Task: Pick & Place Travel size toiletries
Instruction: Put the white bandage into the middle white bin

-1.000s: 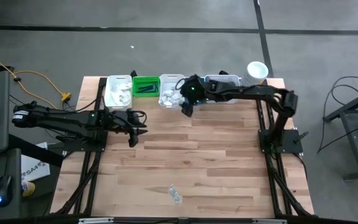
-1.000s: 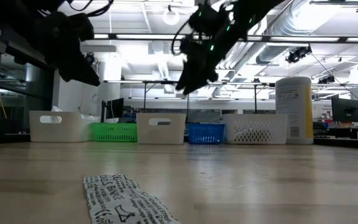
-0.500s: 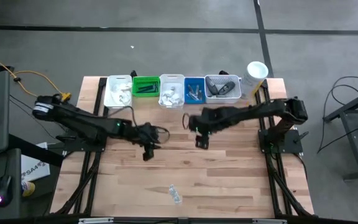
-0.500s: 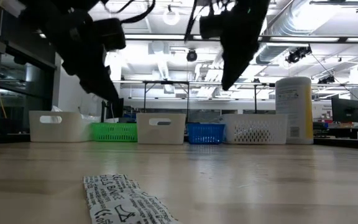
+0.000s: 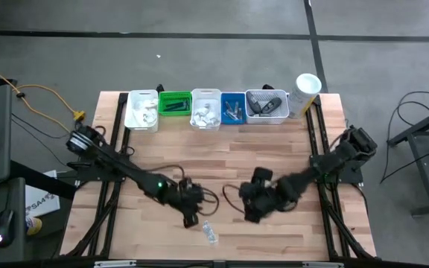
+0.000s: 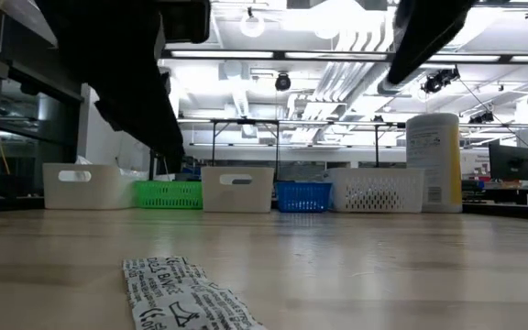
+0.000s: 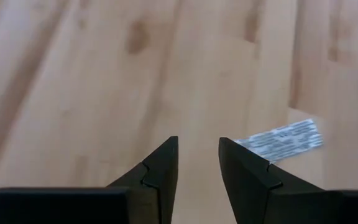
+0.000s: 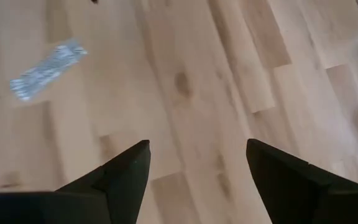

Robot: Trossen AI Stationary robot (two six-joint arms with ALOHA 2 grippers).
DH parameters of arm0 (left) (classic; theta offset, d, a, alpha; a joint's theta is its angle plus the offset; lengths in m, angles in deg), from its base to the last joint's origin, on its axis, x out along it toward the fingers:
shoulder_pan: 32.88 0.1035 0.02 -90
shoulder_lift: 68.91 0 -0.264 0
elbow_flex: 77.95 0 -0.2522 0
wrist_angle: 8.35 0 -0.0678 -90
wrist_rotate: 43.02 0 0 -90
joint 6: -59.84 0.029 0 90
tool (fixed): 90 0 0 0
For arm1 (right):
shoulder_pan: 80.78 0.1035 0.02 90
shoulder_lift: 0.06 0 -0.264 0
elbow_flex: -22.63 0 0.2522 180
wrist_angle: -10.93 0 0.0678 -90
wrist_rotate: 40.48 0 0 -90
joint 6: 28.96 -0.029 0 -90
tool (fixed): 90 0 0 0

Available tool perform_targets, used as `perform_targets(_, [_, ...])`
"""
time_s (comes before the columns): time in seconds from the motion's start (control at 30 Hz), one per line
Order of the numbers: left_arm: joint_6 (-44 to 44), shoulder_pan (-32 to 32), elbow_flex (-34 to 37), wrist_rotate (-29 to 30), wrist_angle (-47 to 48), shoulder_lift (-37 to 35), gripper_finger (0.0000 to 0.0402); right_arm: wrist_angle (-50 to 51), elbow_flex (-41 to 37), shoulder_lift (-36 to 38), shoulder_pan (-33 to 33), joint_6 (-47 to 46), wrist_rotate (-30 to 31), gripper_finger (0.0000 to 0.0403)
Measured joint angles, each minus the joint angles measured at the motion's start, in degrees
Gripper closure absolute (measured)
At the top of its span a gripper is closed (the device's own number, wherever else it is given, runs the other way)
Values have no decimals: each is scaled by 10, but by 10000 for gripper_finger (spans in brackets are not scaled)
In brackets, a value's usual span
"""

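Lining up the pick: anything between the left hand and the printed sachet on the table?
Nothing: in the left wrist view only bare wood separates the open left hand from the white printed sachet.

Bare table (image 5: 274,160) surrounds the sachet (image 5: 210,233); bins (image 5: 203,109) stand well away from it.

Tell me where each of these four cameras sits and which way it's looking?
High view: above the table, looking straight down; shows both arms, the left gripper and the right gripper near a lone sachet.
Low view: at table-top height, looking level across to the bins; dark arm parts hang in from above.
Left wrist view: on the left arm, looking past its open fingers at the wood.
Right wrist view: the same on the right arm, fingers open.
All four views share the sachet.
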Motion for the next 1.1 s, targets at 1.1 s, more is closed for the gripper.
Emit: perform_targets(1.1, [-106,-73,-211,22,93,207,179,39,-1,0,183,-83,69,143])
